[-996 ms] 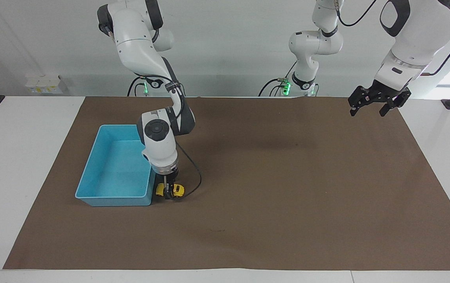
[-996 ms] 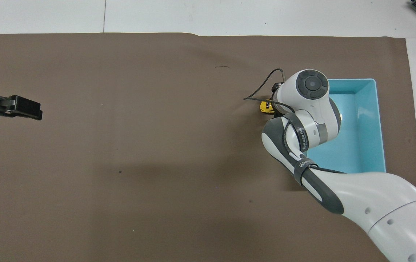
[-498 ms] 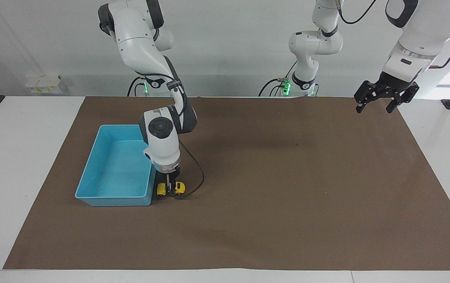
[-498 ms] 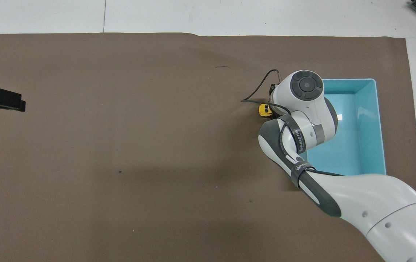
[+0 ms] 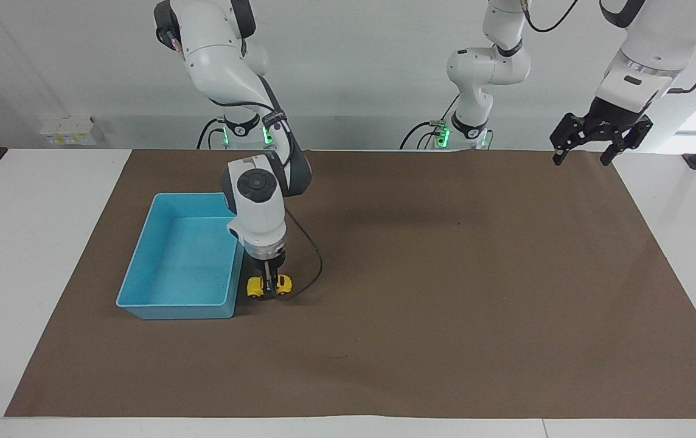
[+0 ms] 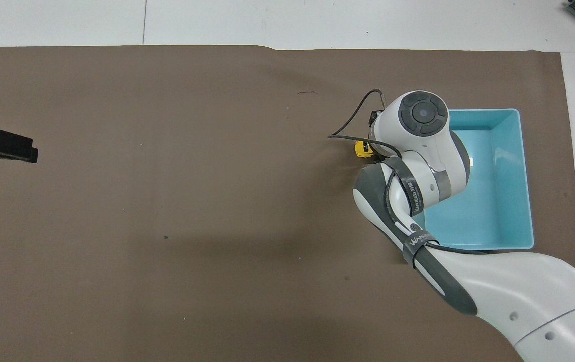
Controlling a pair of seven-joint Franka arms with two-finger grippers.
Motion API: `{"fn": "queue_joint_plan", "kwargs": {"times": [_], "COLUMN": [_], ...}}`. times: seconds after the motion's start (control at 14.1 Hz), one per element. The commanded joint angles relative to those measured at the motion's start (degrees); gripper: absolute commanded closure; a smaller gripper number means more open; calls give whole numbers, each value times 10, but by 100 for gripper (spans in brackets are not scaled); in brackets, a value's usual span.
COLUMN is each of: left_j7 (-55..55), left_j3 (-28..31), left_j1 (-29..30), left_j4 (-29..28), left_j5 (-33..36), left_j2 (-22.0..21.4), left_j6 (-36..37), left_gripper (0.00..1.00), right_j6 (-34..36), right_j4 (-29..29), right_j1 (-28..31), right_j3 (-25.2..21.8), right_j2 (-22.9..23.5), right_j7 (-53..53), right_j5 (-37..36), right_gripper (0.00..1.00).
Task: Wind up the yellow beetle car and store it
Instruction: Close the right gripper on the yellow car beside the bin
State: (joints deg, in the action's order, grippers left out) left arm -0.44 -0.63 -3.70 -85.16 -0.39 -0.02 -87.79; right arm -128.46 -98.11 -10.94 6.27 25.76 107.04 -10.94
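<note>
Yellow beetle car (image 5: 269, 285) hung just above the brown mat (image 5: 445, 292), just beside the blue tray (image 5: 141, 267) wall, outside it. My right gripper (image 5: 269, 282) came straight down on it, fingers pinched onto the car. My left gripper (image 5: 591, 141) waited up over the mat's corner at the left arm's end, 2 fingers spread, holding nothing.

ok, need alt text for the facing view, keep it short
The right gripper points straight down, shut on a tiny bright yellow beetle-shaped toy car just outside the corner of an empty, open light-blue plastic tray on a brown table mat. The left gripper waits open in the air over the mat's corner at its own end.
</note>
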Motion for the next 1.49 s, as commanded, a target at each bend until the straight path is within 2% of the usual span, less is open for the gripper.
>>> {"fn": "queue_joint_plan", "kwargs": {"times": [0.0, 0.36, 0.92, 1.28, 1.42], "left_j7": [5, 4, -12, -12, -28], "left_j3": [-4, -4, -4, -4, -4], "left_j1": [10, 10, 9, 10, 10], "left_j4": [-5, -11, -30, -32, -33], "left_j5": [-9, -8, -9, -8, -9], "left_j2": [-12, -14, -26, -26, -26], "left_j6": [12, 11, 3, 3, 3], "left_gripper": [0, 0, 0, 0, 0], "right_j6": [33, 87, 151, 181, 197], "right_j4": [-2, -2, -2, -1, -1], "right_j1": [5, 5, 5, 18, 40], "right_j3": [8, 11, 13, 7, 7], "right_j2": [-35, -95, -166, -214, -224], "right_j7": [-6, -48, -111, -237, -304], "right_j5": [-11, 10, 40, 107, 126], "right_gripper": [100, 100, 100, 100, 100]}}
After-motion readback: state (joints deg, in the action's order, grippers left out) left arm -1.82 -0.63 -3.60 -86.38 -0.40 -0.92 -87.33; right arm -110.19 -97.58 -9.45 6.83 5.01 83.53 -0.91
